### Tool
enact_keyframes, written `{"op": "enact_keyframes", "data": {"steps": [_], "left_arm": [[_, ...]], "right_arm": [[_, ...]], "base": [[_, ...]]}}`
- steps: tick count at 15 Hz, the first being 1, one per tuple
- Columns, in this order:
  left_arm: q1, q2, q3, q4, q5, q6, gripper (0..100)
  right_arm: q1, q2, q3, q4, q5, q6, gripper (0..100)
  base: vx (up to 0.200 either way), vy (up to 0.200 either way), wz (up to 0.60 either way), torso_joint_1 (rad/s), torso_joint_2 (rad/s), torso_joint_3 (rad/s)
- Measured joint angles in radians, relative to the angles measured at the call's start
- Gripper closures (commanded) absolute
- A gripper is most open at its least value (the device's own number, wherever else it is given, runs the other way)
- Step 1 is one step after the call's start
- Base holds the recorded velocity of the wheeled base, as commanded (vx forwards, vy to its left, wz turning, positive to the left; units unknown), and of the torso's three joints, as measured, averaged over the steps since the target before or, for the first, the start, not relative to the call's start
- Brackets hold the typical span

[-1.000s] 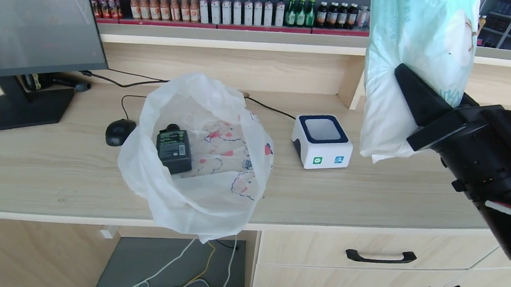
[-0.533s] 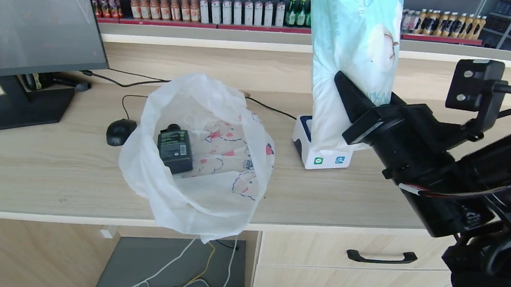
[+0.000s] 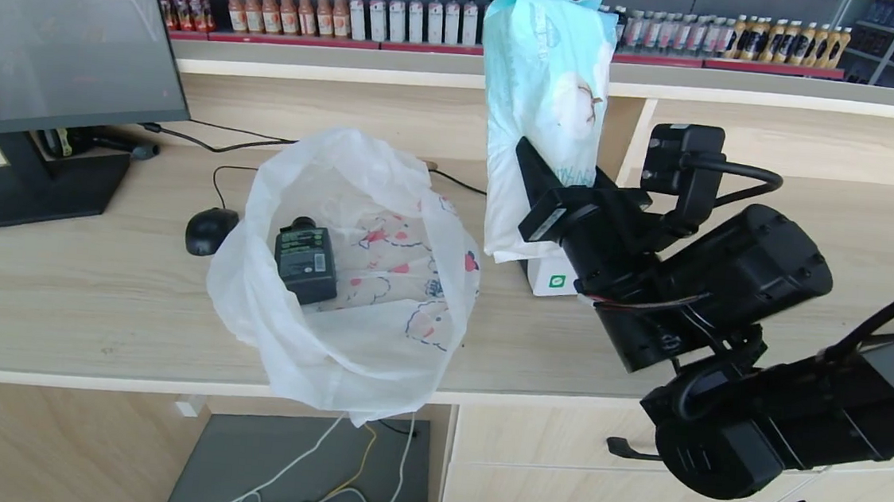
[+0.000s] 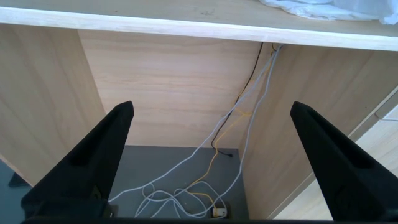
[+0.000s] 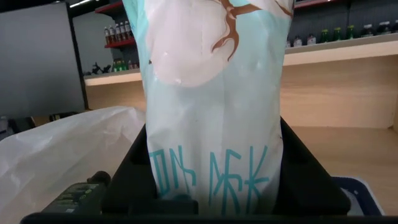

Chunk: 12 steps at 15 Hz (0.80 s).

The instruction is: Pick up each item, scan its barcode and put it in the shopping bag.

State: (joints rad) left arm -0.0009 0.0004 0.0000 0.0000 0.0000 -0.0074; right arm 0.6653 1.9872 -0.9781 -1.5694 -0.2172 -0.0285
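The pack (image 3: pixel 543 91) in my right gripper (image 3: pixel 541 171) hides most of the scanner (image 3: pixel 547 279); my wrist view crops the pack's top.

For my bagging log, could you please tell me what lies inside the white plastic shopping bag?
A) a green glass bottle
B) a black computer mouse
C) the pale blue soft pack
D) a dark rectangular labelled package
D: the dark rectangular labelled package lies inside the open white plastic shopping bag.
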Motion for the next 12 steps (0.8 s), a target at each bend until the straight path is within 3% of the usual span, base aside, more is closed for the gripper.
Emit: {"op": "enact_keyframes", "data": {"steps": [6,12], "left_arm": [[0.001,0.0,0.0,0.0,0.0,0.0,0],[0.0,0.0,0.0,0.0,0.0,0.0,0]], "right_arm": [[-0.099,0.017,-0.015,0.0,-0.003,0.0,100],[-0.118,0.029,0.007,0.0,-0.001,0.01,100]], "base": [[0.0,0.0,0.0,0.0,0.0,0.0],[0.0,0.0,0.0,0.0,0.0,0.0]]}}
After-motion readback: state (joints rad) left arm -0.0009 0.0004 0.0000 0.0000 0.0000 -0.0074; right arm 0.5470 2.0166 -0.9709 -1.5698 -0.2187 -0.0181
